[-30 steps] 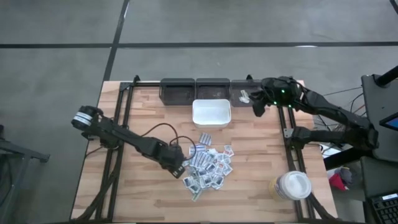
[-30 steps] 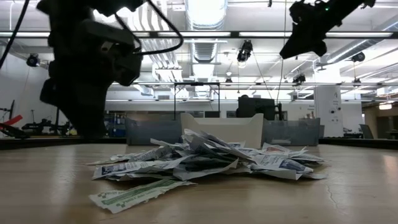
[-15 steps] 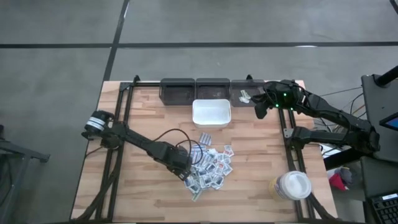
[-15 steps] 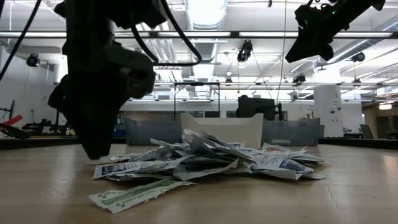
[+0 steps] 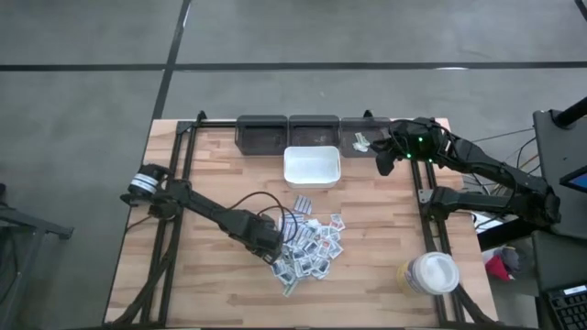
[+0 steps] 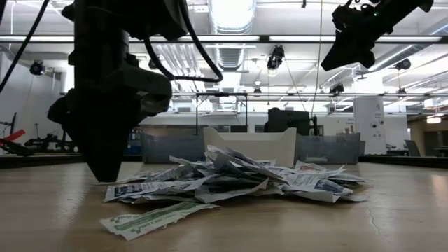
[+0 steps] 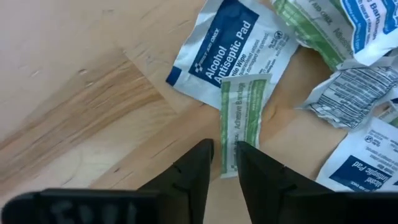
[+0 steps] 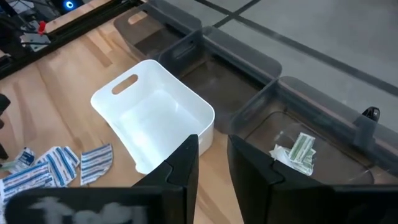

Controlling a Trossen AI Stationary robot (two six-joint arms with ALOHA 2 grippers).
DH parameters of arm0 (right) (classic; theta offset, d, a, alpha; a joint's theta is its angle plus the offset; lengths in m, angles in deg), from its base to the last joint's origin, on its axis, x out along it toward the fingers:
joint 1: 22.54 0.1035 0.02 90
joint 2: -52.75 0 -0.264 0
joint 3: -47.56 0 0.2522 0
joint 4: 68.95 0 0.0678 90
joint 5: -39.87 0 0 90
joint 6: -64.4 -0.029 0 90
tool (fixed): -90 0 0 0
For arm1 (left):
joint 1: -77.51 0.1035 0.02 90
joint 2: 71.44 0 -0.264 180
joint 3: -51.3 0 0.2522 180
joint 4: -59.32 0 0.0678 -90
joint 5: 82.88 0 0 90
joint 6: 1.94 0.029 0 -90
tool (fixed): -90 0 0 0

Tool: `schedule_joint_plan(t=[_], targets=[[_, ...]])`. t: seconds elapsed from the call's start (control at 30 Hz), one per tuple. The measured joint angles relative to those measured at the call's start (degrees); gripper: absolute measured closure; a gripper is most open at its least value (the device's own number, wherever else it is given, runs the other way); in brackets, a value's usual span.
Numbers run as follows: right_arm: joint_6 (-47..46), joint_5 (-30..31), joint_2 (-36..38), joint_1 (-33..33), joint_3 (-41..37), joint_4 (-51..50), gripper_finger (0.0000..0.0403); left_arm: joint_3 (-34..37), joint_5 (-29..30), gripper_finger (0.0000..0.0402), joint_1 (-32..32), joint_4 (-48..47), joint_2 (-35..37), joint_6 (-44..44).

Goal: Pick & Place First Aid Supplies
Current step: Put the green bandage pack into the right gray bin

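In the low view the left arm comes down at the packet pile's (image 5: 307,246) left end. The left hand (image 7: 225,155) sits low on the worktop (image 5: 211,183), fingers slightly apart around a green-printed strip (image 7: 239,115). The right hand (image 8: 213,146) hovers narrowly parted, empty, near the white tray (image 8: 155,121).

left hand (image 5: 269,247) moved in, lowered at packet pile (image 5: 307,246) edge

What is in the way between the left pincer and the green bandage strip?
Nothing visible. The left pincer sits at the pile's edge with the green adhesive bandage strip right at its fingertips; bare wooden table shows to their left. The alcohol wipe packet lies beyond the strip.
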Motion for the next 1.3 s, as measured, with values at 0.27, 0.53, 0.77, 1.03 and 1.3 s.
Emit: schedule_joint_plan(t=[0.27,0.53,0.77,1.03,1.3], targets=[[0.3,0.0,0.0,0.0,0.0,0.0,0.0334,0.2,0.8,0.0366,0.0,-1.2,-0.1,0.4],[0.5,0.0,0.0,0.0,0.0,0.0,0.0337,0.0,0.6,0.0398,0.0,-1.3,-0.1,1.0],[-0.2,0.0,0.0,0.0,0.0,0.0,0.0326,-4.4,0.6,0.0401,-0.4,-6.4,0.7,5.0],[-4.8,-0.4,-0.1,0.0,0.0,-0.1,0.0322,-14.0,6.0,0.0401,-1.2,-8.8,3.6,13.2],[-4.8,-9.0,-0.5,0.0,0.0,-0.1,0.0342,-22.9,20.2,0.0401,-0.2,-8.6,3.9,25.6]])
